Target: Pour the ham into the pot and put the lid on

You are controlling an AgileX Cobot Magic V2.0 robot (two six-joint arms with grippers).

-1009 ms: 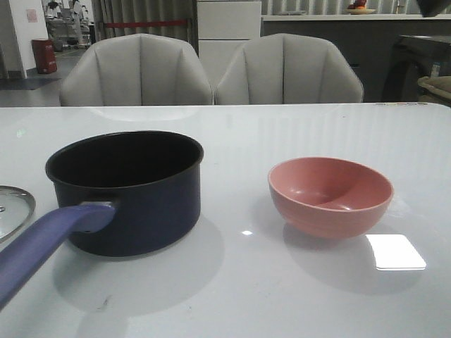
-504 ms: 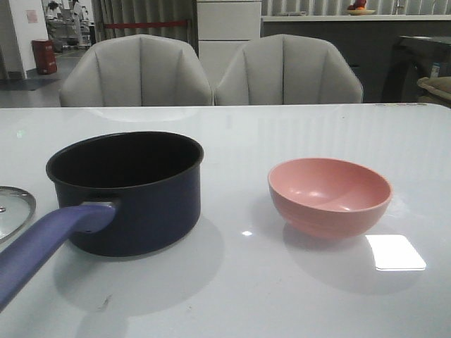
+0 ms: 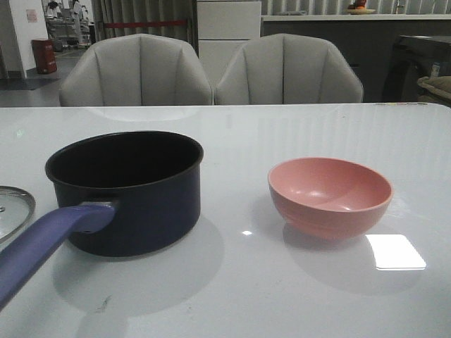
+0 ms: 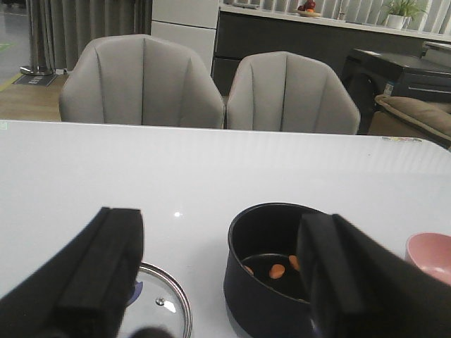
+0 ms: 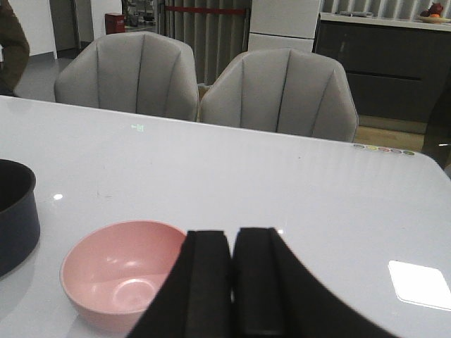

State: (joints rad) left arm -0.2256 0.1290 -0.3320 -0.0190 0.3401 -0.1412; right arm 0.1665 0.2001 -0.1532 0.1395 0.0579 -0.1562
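The dark navy pot (image 3: 127, 190) stands left of the table's middle, its purplish-blue handle (image 3: 42, 246) pointing toward me. The left wrist view shows the pot (image 4: 271, 274) with orange ham slices (image 4: 277, 270) on its black bottom. The glass lid (image 3: 13, 210) lies flat on the table left of the pot and shows in the left wrist view (image 4: 165, 310). My left gripper (image 4: 222, 282) is open and empty above the lid and pot. My right gripper (image 5: 232, 282) is shut and empty, beside the pink bowl (image 5: 120, 271). Neither gripper shows in the front view.
The pink bowl (image 3: 330, 195) stands upright and empty on the right of the white table (image 3: 282, 127). Two grey chairs (image 3: 211, 70) stand behind the table's far edge. A bright light patch (image 3: 394, 251) lies near the bowl.
The pink bowl rocked slightly and settled; a dark shape at the front view's top right corner has gone. Pot and lid have not moved.
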